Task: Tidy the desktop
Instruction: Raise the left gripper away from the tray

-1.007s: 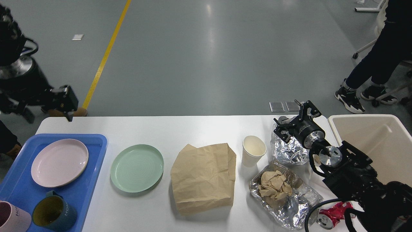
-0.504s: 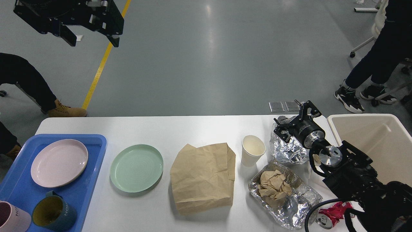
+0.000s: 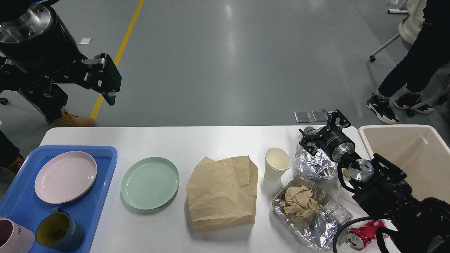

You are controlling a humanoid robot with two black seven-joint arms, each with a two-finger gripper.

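The white desktop (image 3: 211, 140) carries a green plate (image 3: 150, 182), a flattened brown paper bag (image 3: 221, 193), a white paper cup (image 3: 277, 163), a crumpled foil ball (image 3: 314, 165) and a foil tray (image 3: 327, 225) holding wadded brown paper (image 3: 299, 202). My right gripper (image 3: 319, 134) stands open at the far top of the foil ball, a bit of foil showing between its fingers; contact is unclear. High over the table's far left corner my left gripper (image 3: 79, 93) hangs open and empty.
A blue tray (image 3: 21, 211) at the left holds a pink plate (image 3: 65, 176), a dark mug (image 3: 58, 232) and a pink mug (image 3: 14, 239). A beige bin (image 3: 404, 154) stands at the right edge. A crushed red can (image 3: 365, 233) lies by my right arm. People stand beyond the table.
My left arm swung up from the table's far left corner and is now a little higher and turned. The right arm and everything on the table stayed put.
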